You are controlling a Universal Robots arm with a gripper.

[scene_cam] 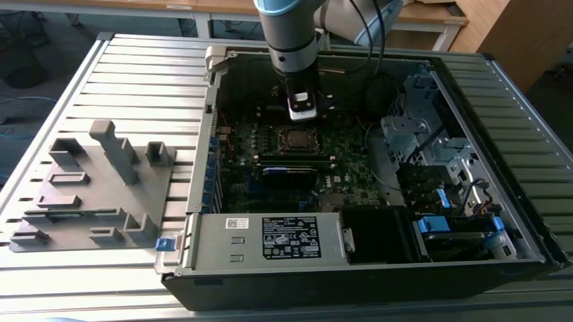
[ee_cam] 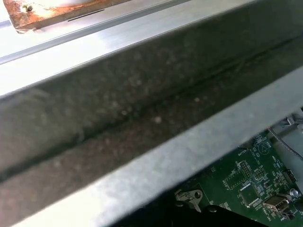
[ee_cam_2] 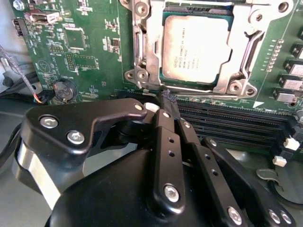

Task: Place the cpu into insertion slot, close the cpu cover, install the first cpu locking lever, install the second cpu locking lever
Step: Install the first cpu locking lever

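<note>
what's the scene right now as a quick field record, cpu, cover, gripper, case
cpu: cpu lies flat in the insertion slot, silver top up
cpu cover: cpu cover down around the chip, framing it
gripper: gripper fingers together, holding nothing, tips just off the socket's edge by the memory slots
arm: above the motherboard inside the open computer case
outside the case: grey fixture block on the exterior view's left

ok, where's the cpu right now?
The square silver-grey metal cpu sits in the silvery-rimmed insertion slot on the green motherboard in the second wrist view, framed by the thin silvery cpu cover, just beyond the black pincer.
</note>
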